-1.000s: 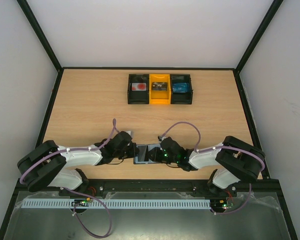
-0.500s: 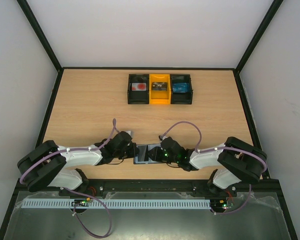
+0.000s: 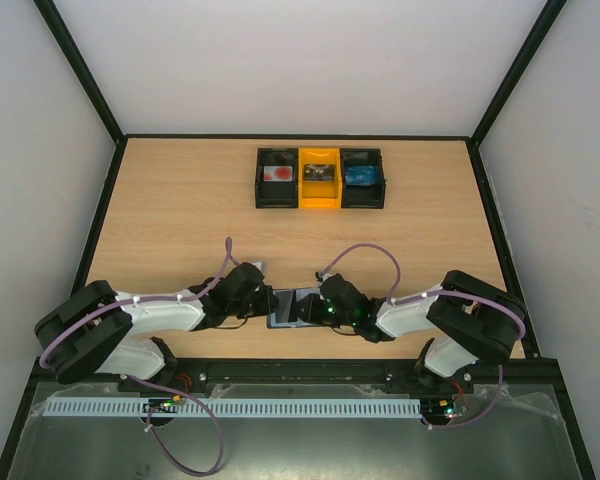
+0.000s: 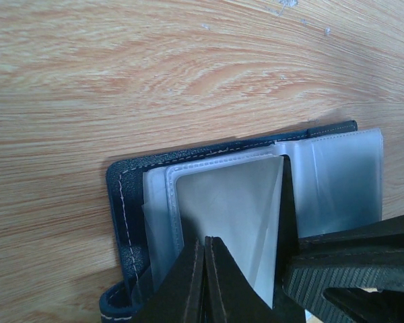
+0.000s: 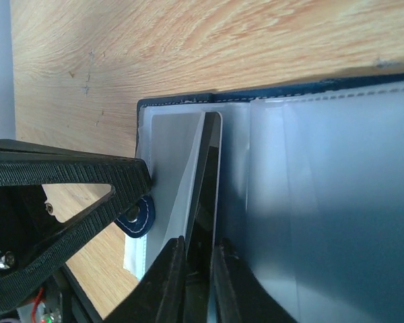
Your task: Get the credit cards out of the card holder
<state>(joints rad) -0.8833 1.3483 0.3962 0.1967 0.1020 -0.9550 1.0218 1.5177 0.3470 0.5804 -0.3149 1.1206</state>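
The dark navy card holder [image 3: 288,310] lies open on the table near the front edge, between my two grippers. Its pale grey-blue pockets [image 4: 337,175] face up. My left gripper [image 4: 205,243] is shut, with its tips resting on the left pockets. My right gripper [image 5: 195,247] is closing on a thin pocket leaf [image 5: 207,168] and holds it on edge. That leaf is pale on one face [image 4: 229,208]. I cannot tell whether a card sits in it. No bright blue card shows in the holder. The holder's snap tab [image 5: 136,215] lies by the left finger [image 5: 67,182].
Three small boxes stand in a row at the back: black [image 3: 277,178], yellow [image 3: 319,178], black [image 3: 362,178]. The right one holds something blue, the left one something white and red. Black frame rails run along the table's sides.
The right gripper has closed a little more over the holder. The left arm and the holder have not visibly moved.
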